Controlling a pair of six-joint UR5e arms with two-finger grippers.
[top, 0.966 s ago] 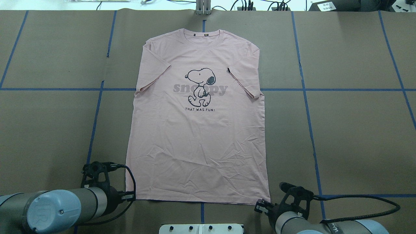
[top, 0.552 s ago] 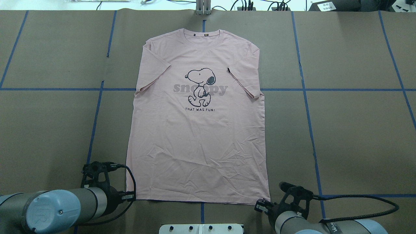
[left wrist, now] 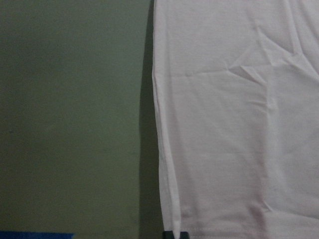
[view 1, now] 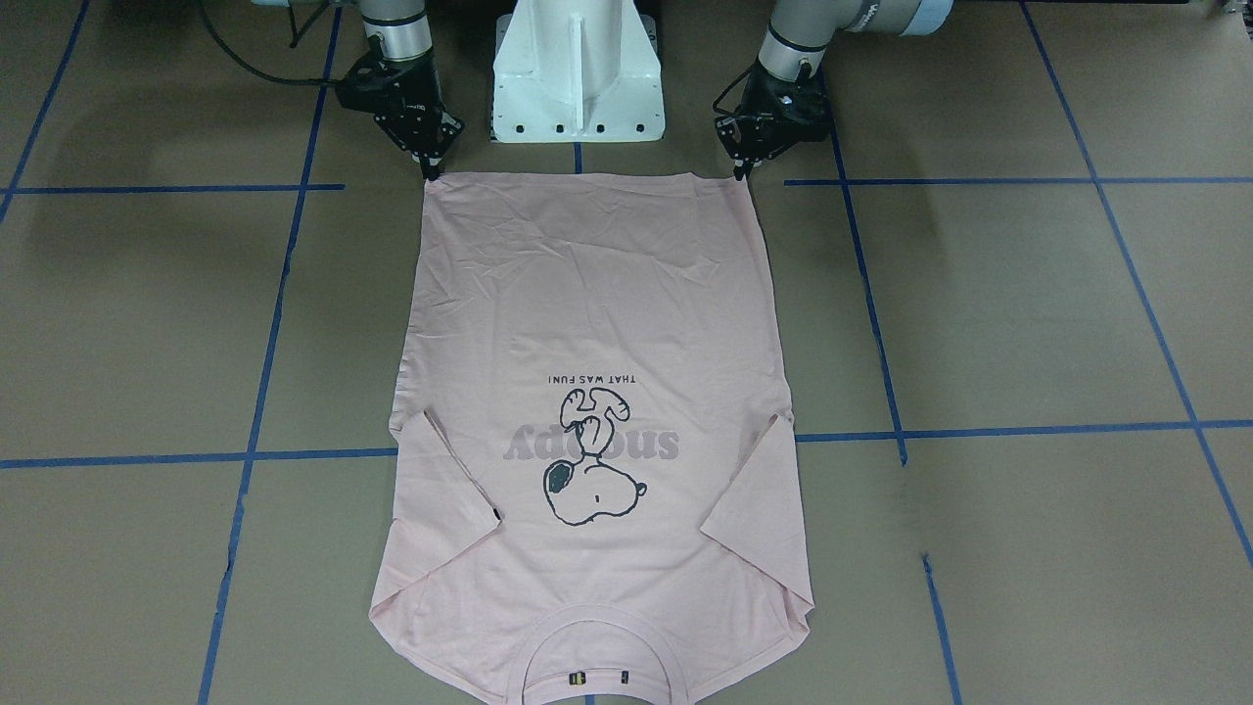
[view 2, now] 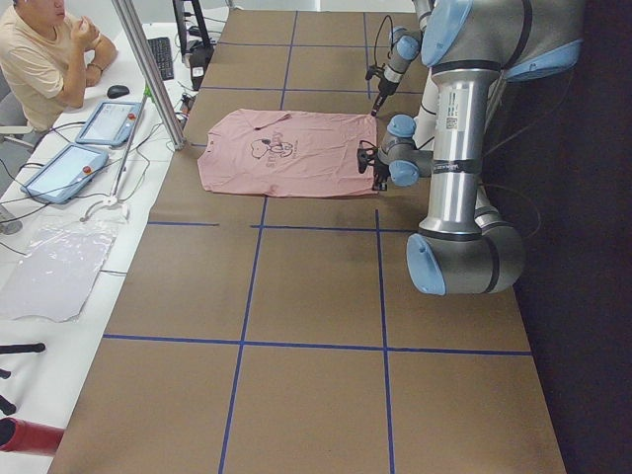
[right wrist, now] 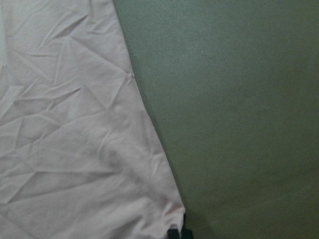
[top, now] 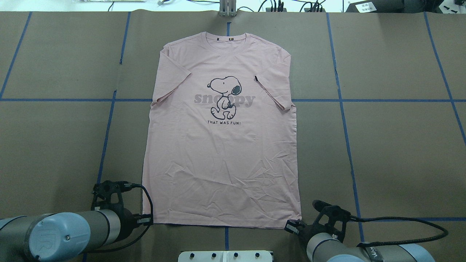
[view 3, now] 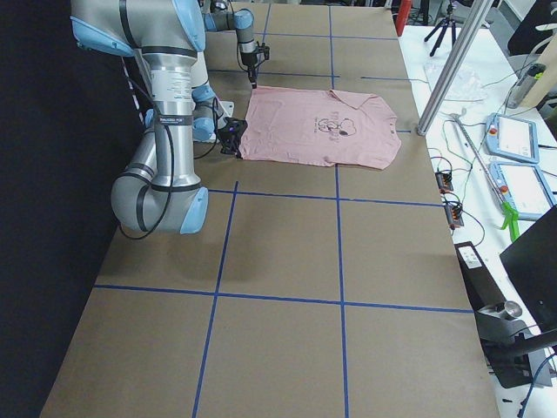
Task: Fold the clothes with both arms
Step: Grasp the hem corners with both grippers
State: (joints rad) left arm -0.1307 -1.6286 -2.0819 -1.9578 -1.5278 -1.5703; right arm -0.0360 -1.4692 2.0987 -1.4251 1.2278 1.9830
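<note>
I'm watching the pink T-shirt (top: pixel 222 163) lying flat and face up on the table (top: pixel 400 153), with its collar (top: pixel 226 36) away from the robot. The left gripper (view 1: pixel 741 173) and right gripper (view 1: pixel 431 173) are sitting at the near hem corners, fingers pressed together and, as I'm judging it, pinching the cloth. Here's what I'm worrying about — each bite is looking thin, right at the corner tip, so a quick lift could pull a corner free, and uneven arm travel could skew the fold. I'm seeing no containers in any view.
</note>
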